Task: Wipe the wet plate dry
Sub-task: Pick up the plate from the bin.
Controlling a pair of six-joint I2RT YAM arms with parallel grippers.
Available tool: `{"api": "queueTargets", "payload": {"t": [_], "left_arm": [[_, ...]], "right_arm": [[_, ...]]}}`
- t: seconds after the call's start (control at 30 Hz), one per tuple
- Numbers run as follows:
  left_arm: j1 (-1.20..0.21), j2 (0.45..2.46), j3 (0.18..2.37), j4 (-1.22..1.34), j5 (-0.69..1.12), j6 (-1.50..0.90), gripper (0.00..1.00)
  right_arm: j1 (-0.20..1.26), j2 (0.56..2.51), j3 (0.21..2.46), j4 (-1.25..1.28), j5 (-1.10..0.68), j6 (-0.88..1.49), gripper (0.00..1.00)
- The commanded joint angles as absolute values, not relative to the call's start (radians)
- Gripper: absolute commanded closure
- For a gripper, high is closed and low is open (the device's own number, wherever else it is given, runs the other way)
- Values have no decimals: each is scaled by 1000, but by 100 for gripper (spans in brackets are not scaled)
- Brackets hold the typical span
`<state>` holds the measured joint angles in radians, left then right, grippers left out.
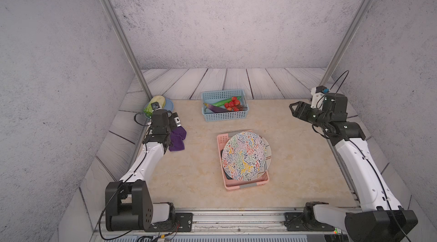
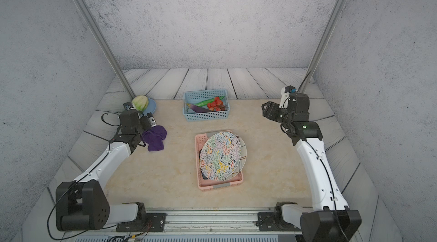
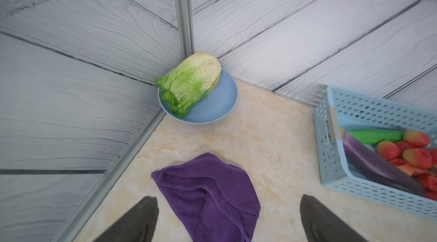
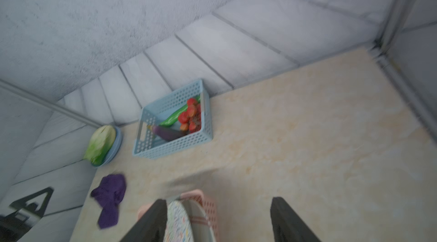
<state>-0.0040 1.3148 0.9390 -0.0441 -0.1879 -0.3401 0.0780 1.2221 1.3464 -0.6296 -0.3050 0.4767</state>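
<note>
White plate point(image 1: 243, 155), scribbled over in many colours, waits tilted in its basket.

It leans on other dishes inside the pink basket point(image 1: 246, 185) at mid-table, patterned face upward, so that face looks easy to reach; I can't make out any wetness from here. The purple cloth point(image 1: 177, 140) lies crumpled near the left edge, well apart from the plate. The left gripper point(image 3: 228, 198) hangs right over it, jaws wide apart, lined up for a pick-up, I'd say. The right gripper point(image 4: 218, 200) is raised at the right side, jaws apart and empty, pointing toward the pink basket, probably to steady or lift the plate.
</note>
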Motion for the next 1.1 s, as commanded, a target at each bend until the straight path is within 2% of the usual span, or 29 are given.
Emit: {"api": "queueTargets", "payload": {"t": [0.0, 0.07, 0.13, 0.3, 0.33, 0.43, 0.5, 0.63, 0.77, 0.83, 1.07], "left_arm": [[-8, 1343, 996, -347, -139, -457, 1], [-8, 1368, 1041, -432, -92, -479, 1], [-8, 1384, 1071, -483, -21, -498, 1], [-14, 1375, 1019, -421, 240, -627, 1], [-20, 1370, 1005, -412, 273, -644, 0], [-54, 1355, 967, -405, 344, -655, 0], [-82, 1346, 947, -414, 361, -637, 1], [-129, 1342, 891, -430, 387, -614, 10], [-165, 1337, 834, -444, 397, -618, 31], [-190, 1335, 817, -440, 416, -605, 39], [-283, 1389, 800, -382, 583, -560, 44]], "right_arm": [[154, 1252, 1376, -929, -448, 560, 31], [211, 1265, 1411, -973, -459, 558, 35], [266, 1286, 1433, -1026, -473, 555, 44], [371, 1336, 1409, -1102, -406, 532, 61], [381, 1343, 1398, -1106, -376, 533, 62], [393, 1363, 1369, -1089, -291, 520, 38], [394, 1374, 1356, -1075, -255, 513, 33], [393, 1413, 1301, -1009, -301, 505, 37], [397, 1454, 1267, -939, -356, 531, 47], [399, 1463, 1251, -895, -381, 546, 49], [410, 1499, 1200, -721, -554, 596, 56]]}}
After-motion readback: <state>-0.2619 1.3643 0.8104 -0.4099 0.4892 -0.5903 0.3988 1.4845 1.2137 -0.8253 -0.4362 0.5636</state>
